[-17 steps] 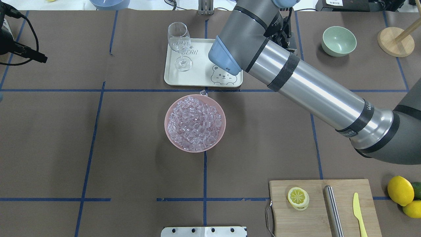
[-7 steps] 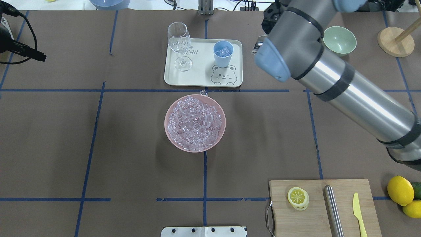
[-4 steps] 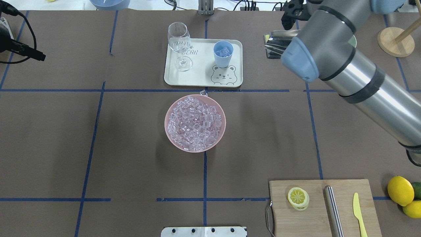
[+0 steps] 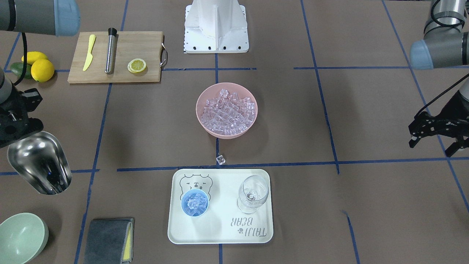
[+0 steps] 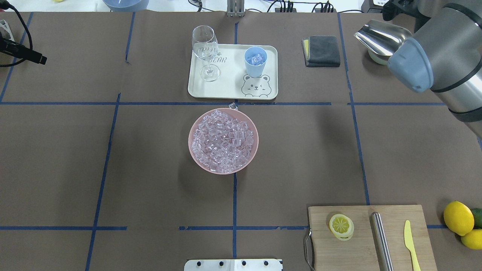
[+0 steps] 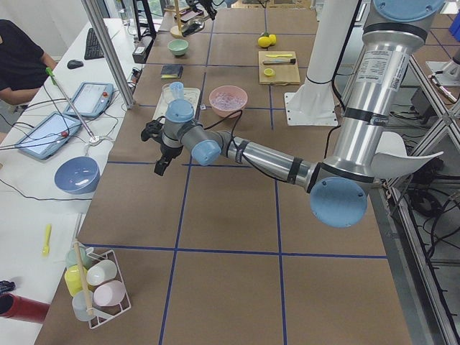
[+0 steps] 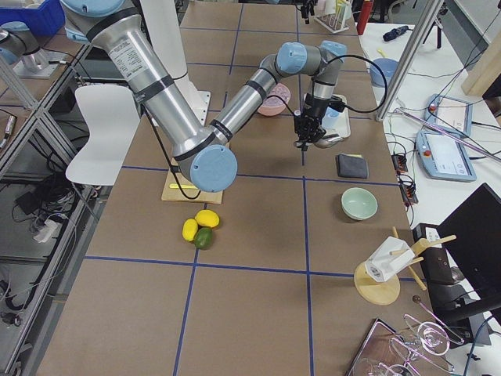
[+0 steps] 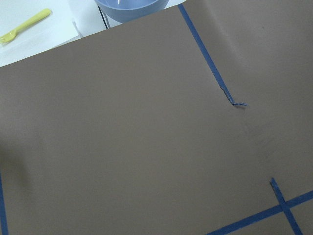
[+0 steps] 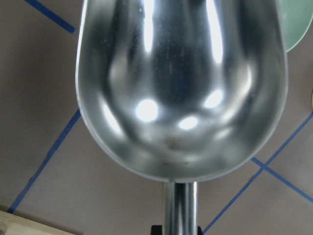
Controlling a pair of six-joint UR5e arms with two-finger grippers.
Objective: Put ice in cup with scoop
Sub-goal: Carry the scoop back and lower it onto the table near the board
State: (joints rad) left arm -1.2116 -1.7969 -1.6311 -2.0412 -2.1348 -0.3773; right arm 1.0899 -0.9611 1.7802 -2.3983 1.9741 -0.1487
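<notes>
The right tool (image 4: 17, 131) is clenched on the rod handle of the scoop (image 4: 40, 163), whose trough juts out past its fingers, aloft over the bench (image 4: 329, 110); the wrist view shows bare shiny steel inside. Just beyond the scoop's tip sits a pale green bowl (image 4: 20, 236), with a folded grey cloth (image 4: 108, 240) beside it. The cup (image 4: 195, 202) stands well apart from this tool, toward the bench's middle, on a cream tray (image 4: 220, 234), with some ice (image 4: 227, 112) in it; most cubes fill a pink bowl (image 4: 208, 96). The left tool (image 4: 432, 146) hangs released and empty at the opposite side.
</notes>
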